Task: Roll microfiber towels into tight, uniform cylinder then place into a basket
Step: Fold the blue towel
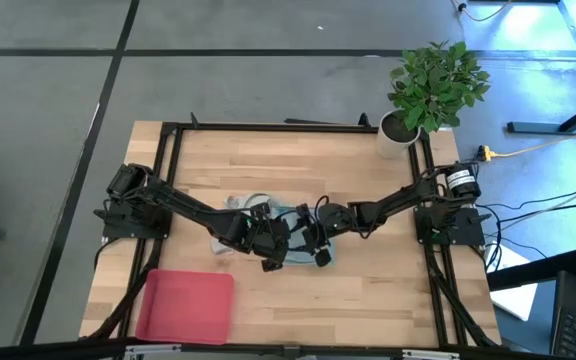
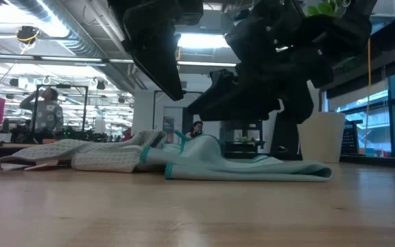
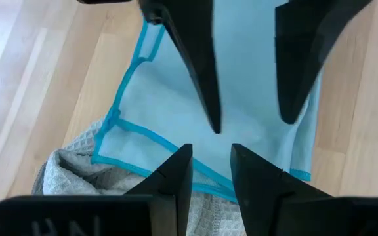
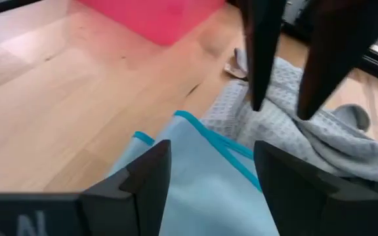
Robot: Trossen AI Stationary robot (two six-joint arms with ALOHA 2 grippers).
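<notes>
Nearest, at the table's front left, lies the pink-red basket (image 1: 185,306) (nothing in it). Farther back, mid-table, the pale blue towel (image 3: 241,98) lies flat with the grey towel (image 4: 294,124) crumpled at its left. Both grippers hover just above them: left gripper (image 3: 210,160) narrowly parted, right gripper (image 4: 212,164) spread wide, neither holding cloth.

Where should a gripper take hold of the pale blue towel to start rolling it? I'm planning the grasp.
Probably the teal-hemmed edge of the pale blue towel nearest the grey towel, coming from above: the cloth lies flat on the table, so only a hem pinches.
</notes>
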